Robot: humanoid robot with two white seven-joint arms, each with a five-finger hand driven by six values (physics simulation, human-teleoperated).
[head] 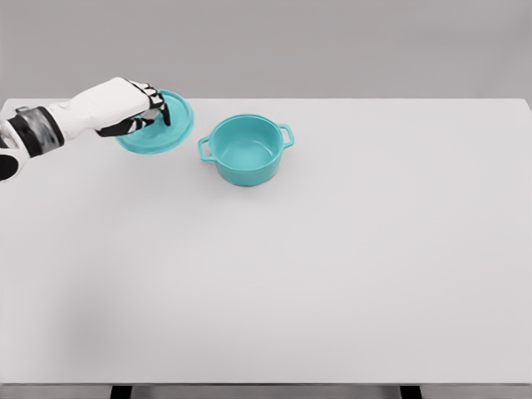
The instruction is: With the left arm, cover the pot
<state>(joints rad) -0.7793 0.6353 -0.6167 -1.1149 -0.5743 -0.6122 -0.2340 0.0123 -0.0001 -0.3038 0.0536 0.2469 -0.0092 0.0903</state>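
At far left, the left hand [133,108] reaches in, fingers curled over the teal lid [158,123], apparently grasping its knob for carrying. Just right, the open two-handled teal pot [246,150] sits upright on the white table [332,274], awaiting it.

arm: smooth white shell, grey band and black joint at the wrist | left hand [125,106]: white back, black finger segments (right arm unseen)

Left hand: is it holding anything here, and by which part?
The left hand grips the teal lid, fingers curled over its top centre, seemingly at the knob, which is hidden. The pot stands uncovered beside it.
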